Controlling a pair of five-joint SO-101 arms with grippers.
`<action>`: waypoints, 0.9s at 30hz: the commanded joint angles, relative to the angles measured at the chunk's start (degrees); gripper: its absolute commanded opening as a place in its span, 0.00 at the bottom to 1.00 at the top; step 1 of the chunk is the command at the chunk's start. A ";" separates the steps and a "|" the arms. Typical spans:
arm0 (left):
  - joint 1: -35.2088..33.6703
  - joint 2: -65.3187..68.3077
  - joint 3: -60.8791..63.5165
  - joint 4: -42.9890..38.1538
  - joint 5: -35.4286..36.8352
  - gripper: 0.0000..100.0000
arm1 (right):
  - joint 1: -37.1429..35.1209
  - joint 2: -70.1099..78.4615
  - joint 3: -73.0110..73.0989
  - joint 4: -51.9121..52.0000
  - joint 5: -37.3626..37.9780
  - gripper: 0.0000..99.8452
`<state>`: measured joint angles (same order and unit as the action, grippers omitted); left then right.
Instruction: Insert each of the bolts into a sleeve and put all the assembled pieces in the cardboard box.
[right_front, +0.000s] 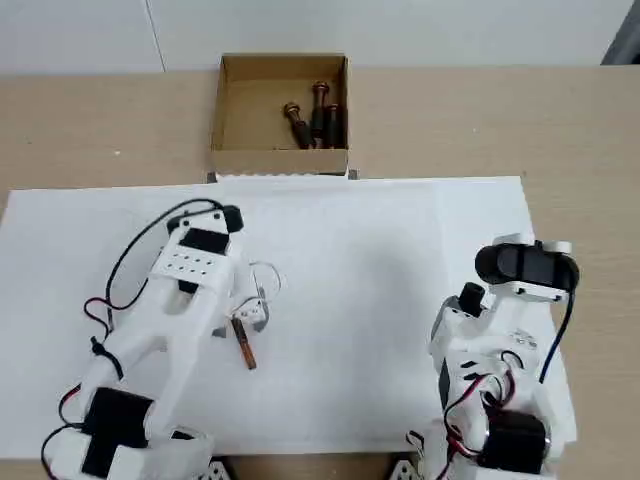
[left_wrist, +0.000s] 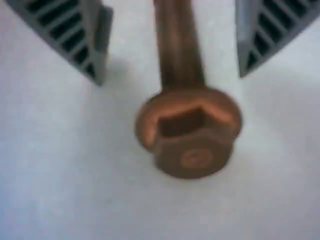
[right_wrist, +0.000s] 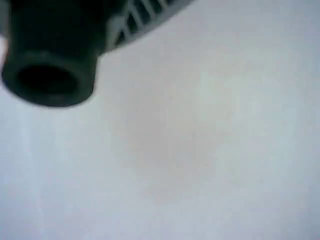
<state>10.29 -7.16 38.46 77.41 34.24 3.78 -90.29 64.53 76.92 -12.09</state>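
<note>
The high camera is looking steeply down over the table (right_front: 60, 120) from above the arms' base side, taking in the white sheet (right_front: 380, 280) and the cardboard box (right_front: 228, 110) at the far edge. The 2 wrist cameras are pointing down at the white sheet (right_wrist: 200, 160) from very near. The left one is facing the bolt (left_wrist: 187, 130) head-on, and the high view is sharing this bolt (right_front: 245, 350). The right one is looking past the sleeve (right_wrist: 50, 65).

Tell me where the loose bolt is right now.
The bolt lies on the white sheet on the left side of the high view, its shank between the fingers of the open left gripper.
</note>
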 joint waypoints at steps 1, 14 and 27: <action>0.09 -0.26 1.89 -3.16 0.26 0.09 | 0.04 -0.48 -0.26 -1.10 0.09 0.00; 0.44 -0.62 1.01 -2.90 0.26 0.00 | 0.04 -0.48 -0.26 -1.01 0.18 0.00; 0.70 -0.70 -30.81 14.86 -0.09 0.00 | 0.04 -0.48 -0.53 -1.10 0.53 0.00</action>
<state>10.64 -7.08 15.60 89.63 34.15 3.78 -90.29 64.53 76.92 -12.09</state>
